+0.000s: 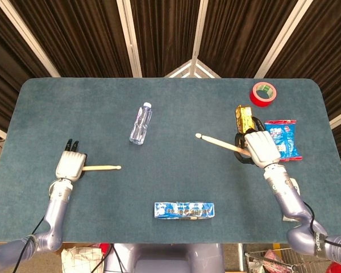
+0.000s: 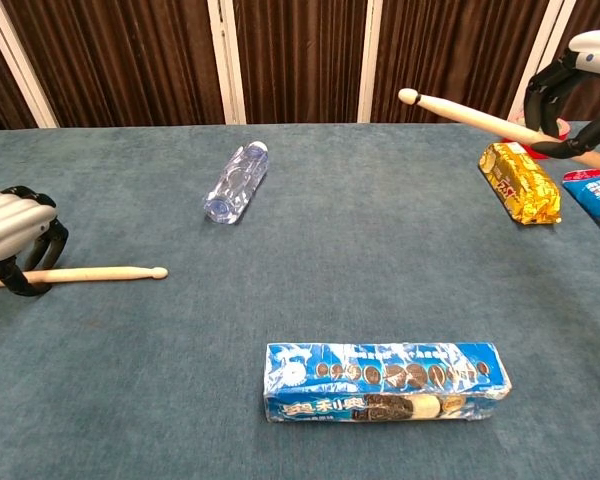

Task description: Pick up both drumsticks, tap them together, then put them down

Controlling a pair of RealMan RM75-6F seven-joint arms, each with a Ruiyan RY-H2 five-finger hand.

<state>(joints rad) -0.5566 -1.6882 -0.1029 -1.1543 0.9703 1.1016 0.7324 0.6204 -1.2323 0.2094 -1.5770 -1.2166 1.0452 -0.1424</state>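
Drumsticks are both gripped: left drumstick (image 1: 102, 168) by the left hand (image 1: 71, 165) near the table's (image 1: 176, 182) left edge, right drumstick (image 1: 218, 143) by the right hand (image 1: 260, 147) near the right edge. Tips are directed inward, well apart; closing that gap is judged the next requirement.

The robot's left hand (image 1: 70, 165) and right hand (image 1: 261, 147) have smooth silver-white backs with black fingers underneath. Both arms are shiny grey and rounded. A black cable runs along each arm near the bottom.
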